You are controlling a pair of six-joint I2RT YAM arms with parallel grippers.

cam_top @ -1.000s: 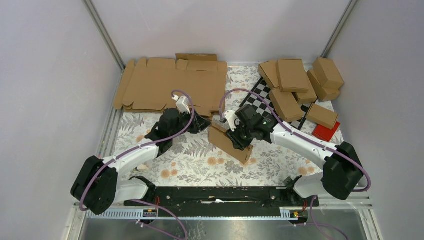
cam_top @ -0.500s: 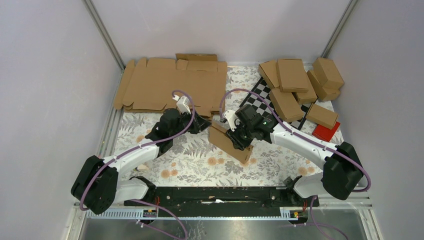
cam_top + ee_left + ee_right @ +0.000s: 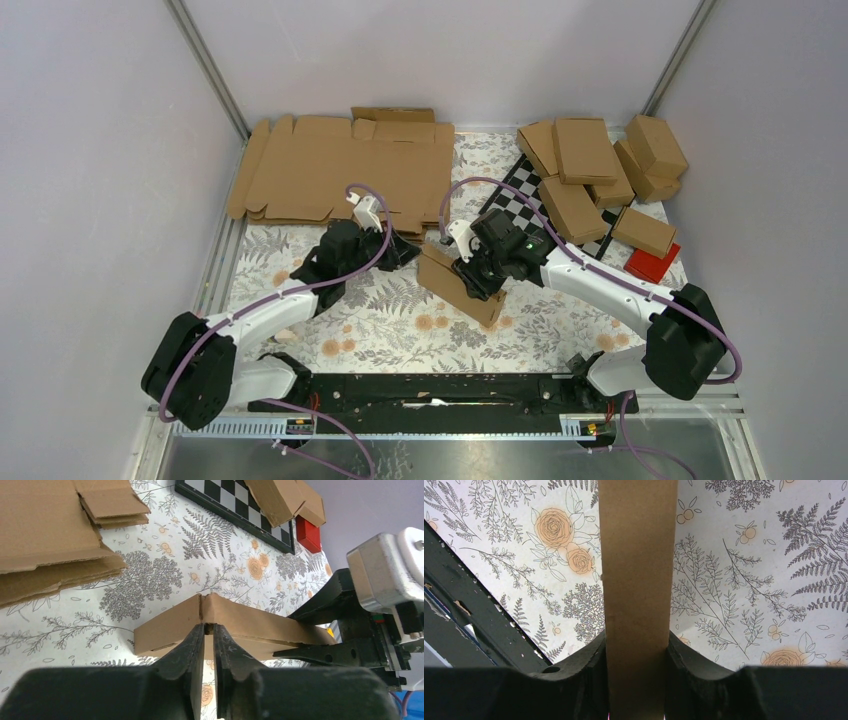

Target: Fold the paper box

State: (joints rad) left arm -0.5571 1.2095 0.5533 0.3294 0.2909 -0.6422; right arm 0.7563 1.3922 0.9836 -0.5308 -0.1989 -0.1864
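The paper box [image 3: 450, 290], a slim brown carton, stands tilted on the floral cloth at mid-table. My right gripper [image 3: 478, 275] is shut across its narrow width; in the right wrist view both fingers press the cardboard strip [image 3: 638, 580] at the gripper [image 3: 638, 652]. My left gripper [image 3: 410, 247] is at the box's left end. In the left wrist view its jaws [image 3: 208, 628] are drawn almost together. Its tips are at the seam under the box's top edge [image 3: 240, 617], with a sliver of cardboard between them. The right arm's black fingers [image 3: 325, 655] clamp the box's far end.
A stack of flat cardboard blanks [image 3: 340, 170] lies at the back left. Several folded boxes [image 3: 590, 160] are piled at the back right on a chequered board [image 3: 520, 195], beside a red block [image 3: 652, 264]. A black rail [image 3: 430, 390] runs along the near edge.
My left gripper has edged slightly toward the box's left end, and its jaws have stayed as they were. The right gripper and the box have not moved.
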